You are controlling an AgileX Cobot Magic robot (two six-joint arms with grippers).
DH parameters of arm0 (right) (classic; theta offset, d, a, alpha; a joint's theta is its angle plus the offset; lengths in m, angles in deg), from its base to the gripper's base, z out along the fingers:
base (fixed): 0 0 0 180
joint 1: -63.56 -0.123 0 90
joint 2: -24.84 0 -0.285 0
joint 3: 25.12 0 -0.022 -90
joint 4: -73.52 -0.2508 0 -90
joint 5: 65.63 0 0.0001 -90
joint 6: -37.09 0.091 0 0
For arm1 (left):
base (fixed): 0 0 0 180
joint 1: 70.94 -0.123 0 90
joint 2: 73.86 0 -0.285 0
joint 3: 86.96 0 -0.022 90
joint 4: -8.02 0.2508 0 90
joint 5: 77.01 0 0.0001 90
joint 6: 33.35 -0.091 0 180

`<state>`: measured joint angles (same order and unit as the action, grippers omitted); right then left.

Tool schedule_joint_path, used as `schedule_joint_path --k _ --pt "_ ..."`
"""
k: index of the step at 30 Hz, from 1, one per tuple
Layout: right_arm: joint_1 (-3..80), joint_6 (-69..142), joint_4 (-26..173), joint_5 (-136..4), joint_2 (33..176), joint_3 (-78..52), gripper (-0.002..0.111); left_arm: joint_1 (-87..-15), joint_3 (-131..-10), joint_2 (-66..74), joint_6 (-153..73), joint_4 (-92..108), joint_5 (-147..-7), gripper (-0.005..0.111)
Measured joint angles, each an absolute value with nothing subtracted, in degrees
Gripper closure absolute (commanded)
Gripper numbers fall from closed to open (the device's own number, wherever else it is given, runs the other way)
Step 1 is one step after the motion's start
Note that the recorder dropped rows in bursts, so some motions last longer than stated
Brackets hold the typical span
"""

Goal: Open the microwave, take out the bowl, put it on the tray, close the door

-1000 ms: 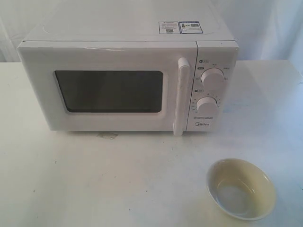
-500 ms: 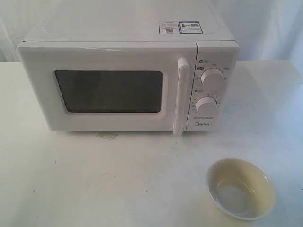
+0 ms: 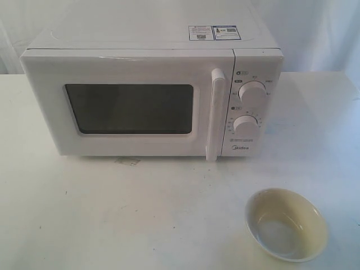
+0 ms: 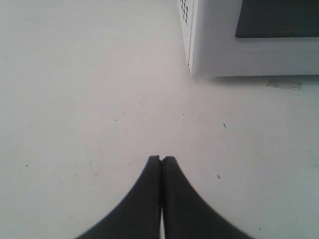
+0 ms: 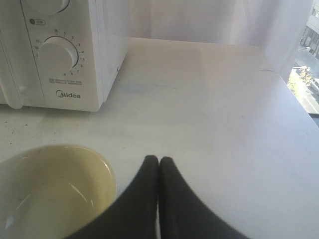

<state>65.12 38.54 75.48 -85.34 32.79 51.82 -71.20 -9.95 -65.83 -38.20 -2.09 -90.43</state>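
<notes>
The white Midea microwave (image 3: 152, 95) stands at the back of the table with its door (image 3: 129, 104) closed and the tall bar handle (image 3: 215, 115) beside two knobs. A cream-yellow bowl (image 3: 286, 224) sits on the bare table at the front right, also seen as the bowl (image 5: 50, 189) in the right wrist view. No tray is in view. My left gripper (image 4: 161, 158) is shut and empty over the table, well in front of the microwave's corner (image 4: 192, 59). My right gripper (image 5: 158, 159) is shut and empty high over the table, to the right of the bowl. Neither gripper shows in the exterior view.
A white table (image 3: 112, 214) carries everything; a small tape mark (image 3: 127, 161) lies in front of the microwave. White curtains (image 5: 199, 20) hang behind. The table's edge (image 5: 294, 99) runs close on the right arm's side.
</notes>
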Motion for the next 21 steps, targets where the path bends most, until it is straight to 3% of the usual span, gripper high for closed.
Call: schedule_joint_path --k 21 --pt "65.1 38.6 75.5 -85.3 32.8 51.8 0.108 -71.2 -9.9 -65.8 -35.5 -0.5 -90.5 0.107"
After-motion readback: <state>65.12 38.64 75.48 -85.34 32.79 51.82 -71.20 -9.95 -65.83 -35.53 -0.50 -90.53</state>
